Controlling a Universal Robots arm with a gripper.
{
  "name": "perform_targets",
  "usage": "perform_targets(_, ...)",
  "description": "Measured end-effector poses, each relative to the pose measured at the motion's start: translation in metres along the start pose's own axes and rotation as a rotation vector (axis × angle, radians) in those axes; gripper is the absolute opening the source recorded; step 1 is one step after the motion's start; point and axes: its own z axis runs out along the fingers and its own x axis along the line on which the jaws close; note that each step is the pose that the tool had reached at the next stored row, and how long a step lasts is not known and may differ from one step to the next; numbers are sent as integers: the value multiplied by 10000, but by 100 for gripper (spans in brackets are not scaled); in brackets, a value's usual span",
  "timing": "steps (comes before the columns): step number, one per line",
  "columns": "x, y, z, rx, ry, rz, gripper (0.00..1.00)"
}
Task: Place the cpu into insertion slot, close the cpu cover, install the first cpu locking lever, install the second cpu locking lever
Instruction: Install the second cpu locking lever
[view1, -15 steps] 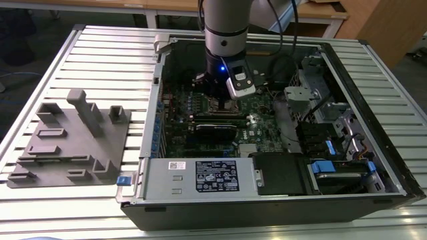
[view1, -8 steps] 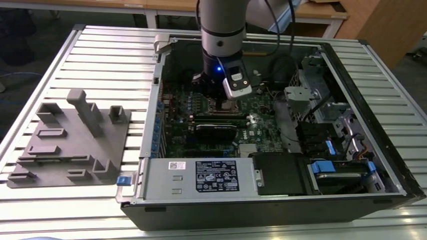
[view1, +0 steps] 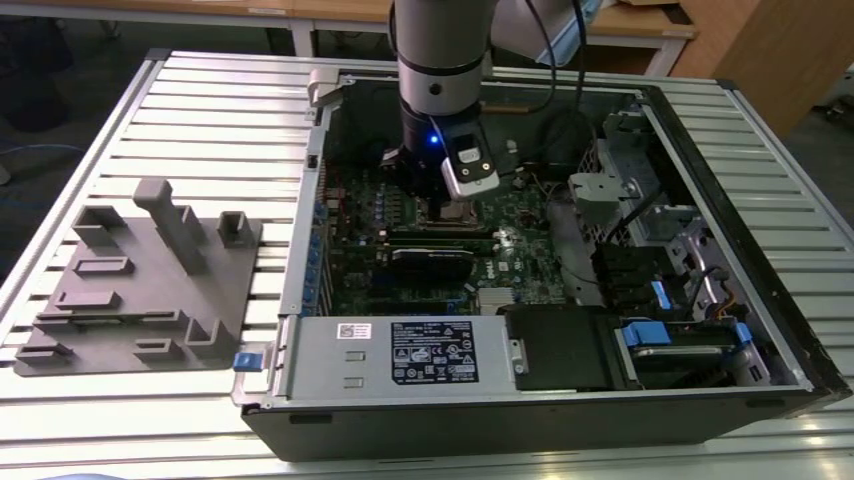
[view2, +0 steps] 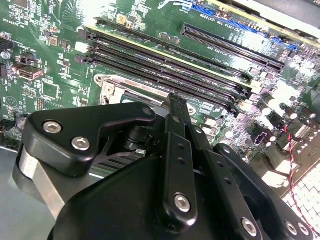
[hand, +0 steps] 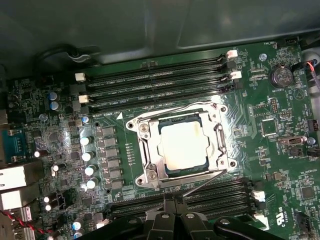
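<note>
Silver-grey cpu (hand: 183, 145) sits seated in the slot (hand: 150, 172), cover (hand: 220, 142) down flat around it; one thin lever (hand: 202, 182) looks loose, angling out from the socket corner toward the gripper (hand: 172, 200). Risk as I judge it: the lever could slip off the fingertips or miss its hook if the push comes skewed, and a scrape along the memory slots (hand: 155, 85) or board (hand: 280, 130) is possible since they sit just beside the socket. Gripper fingers look pressed together, holding nothing, near the socket edge, low inside the case (view1: 747, 400) on the slatted surface (view1: 200, 110).
</note>
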Motion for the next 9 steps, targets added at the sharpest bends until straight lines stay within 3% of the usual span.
perform_targets(9,7,-3,49,7,-8,-1,11)
